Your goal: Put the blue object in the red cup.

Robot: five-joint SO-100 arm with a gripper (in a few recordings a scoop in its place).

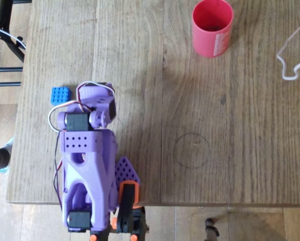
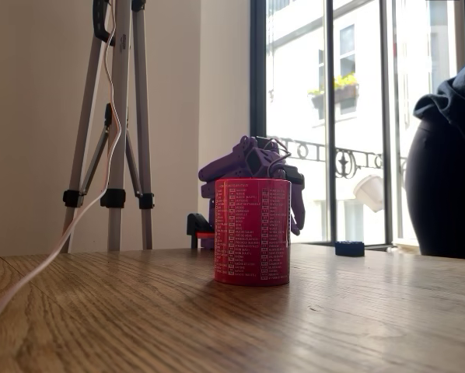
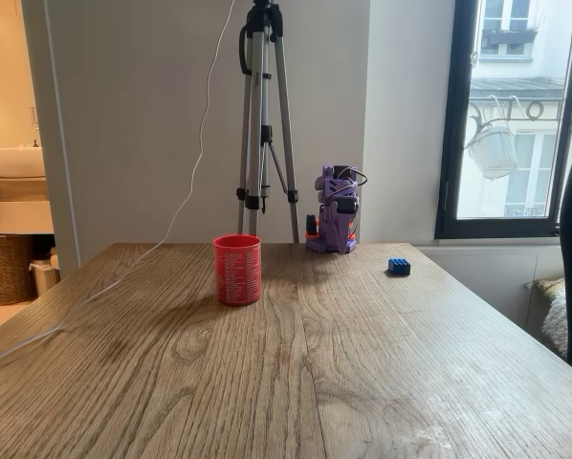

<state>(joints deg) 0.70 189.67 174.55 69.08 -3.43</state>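
The blue object (image 1: pixel 60 95) is a small studded brick lying flat on the wooden table, just left of the purple arm's folded wrist. It also shows in both fixed views (image 2: pixel 349 249) (image 3: pixel 398 267). My gripper (image 1: pixel 99 104) is tucked in with the arm folded over its base at the table's near edge, and its fingers are shut. The folded arm (image 3: pixel 336 215) stands at the table's far end here. The red cup (image 1: pixel 212 27) stands upright far off at the top right, also seen in both fixed views (image 2: pixel 252 231) (image 3: pixel 237 270).
A white cable (image 1: pixel 293 55) loops over the table near the right edge. A tripod (image 3: pixel 264 115) stands behind the table beside the arm. A person's dark-clothed body (image 2: pixel 450 171) is beside the table. A faint ring mark (image 1: pixel 192 149) lies mid-table.
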